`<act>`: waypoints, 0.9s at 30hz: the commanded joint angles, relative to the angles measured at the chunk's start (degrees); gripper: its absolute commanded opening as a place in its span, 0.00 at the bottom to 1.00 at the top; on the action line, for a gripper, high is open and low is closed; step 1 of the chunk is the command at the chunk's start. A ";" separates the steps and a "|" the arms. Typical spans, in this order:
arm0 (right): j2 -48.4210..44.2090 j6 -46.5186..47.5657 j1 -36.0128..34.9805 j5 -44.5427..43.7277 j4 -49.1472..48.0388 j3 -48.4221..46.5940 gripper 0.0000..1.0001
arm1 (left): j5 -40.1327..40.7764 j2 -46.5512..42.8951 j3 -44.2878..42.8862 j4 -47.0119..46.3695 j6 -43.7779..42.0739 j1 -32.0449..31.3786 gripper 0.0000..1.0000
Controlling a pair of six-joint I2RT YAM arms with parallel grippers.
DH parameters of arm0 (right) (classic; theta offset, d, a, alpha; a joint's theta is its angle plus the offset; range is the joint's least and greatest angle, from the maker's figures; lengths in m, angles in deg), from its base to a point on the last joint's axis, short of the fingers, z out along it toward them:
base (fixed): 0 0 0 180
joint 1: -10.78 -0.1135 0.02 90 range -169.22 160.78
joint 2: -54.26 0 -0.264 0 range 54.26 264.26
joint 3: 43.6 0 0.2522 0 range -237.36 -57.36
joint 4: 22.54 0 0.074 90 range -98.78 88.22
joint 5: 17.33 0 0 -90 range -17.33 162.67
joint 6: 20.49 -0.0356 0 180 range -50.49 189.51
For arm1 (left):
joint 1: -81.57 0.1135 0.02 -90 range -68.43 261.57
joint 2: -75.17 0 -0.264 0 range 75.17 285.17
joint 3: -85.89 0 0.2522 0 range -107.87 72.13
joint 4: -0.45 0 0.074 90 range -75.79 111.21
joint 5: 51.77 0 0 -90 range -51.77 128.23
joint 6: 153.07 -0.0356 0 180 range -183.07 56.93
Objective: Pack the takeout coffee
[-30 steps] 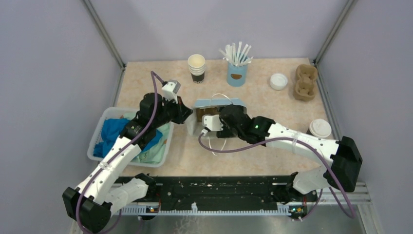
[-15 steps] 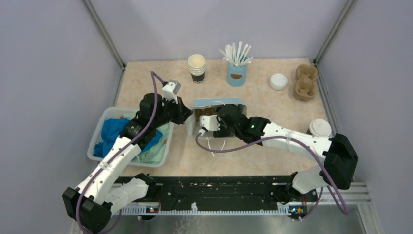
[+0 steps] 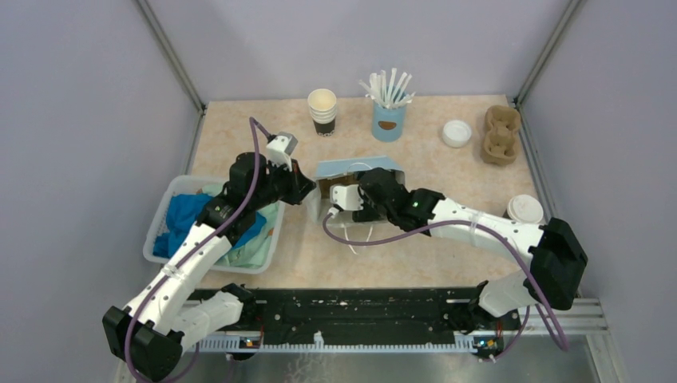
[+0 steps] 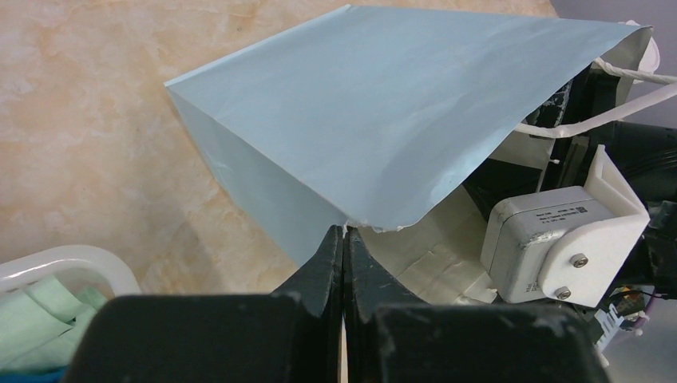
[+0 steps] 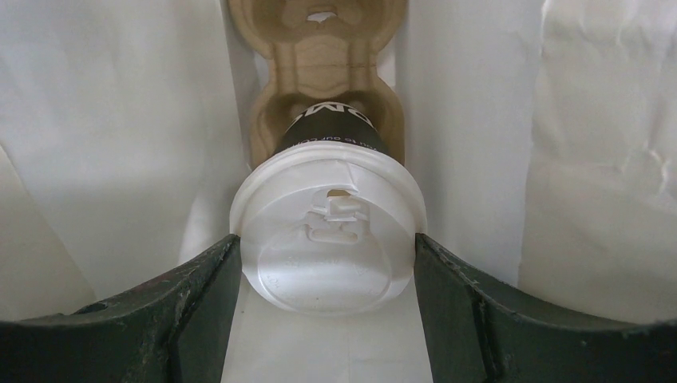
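The left gripper [image 4: 343,233] pinched the blue paper bag [image 4: 383,104] open mid-frame — letting the right gripper [image 5: 326,254], clasping the takeout coffee [image 5: 329,231], reach the cup carrier [image 5: 319,68].

The top external camera looks steeply down from above and behind the arm bases, which lie along the bottom of the frame. From afar it takes in the whole table [image 3: 447,171], with the light blue paper bag [image 3: 356,169] at frame centre.

The left wrist camera looks along the left gripper [image 4: 343,239] at bottom centre, very near the bag's blue outer side. The right arm's wrist camera housing [image 4: 559,239] shows at the right edge.

The right wrist camera looks from inside the bag's white interior, close on the lidded coffee cup [image 5: 329,239] between the fingers of the right gripper [image 5: 326,243], with the cardboard cup carrier [image 5: 319,48] at the top.

All three views share the bag.
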 commanded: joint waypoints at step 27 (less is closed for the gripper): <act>5.70 1.21 4.00 6.45 -20.74 2.84 0.44 | 0.32 1.55 -4.03 2.85 1.13 -0.15 0.00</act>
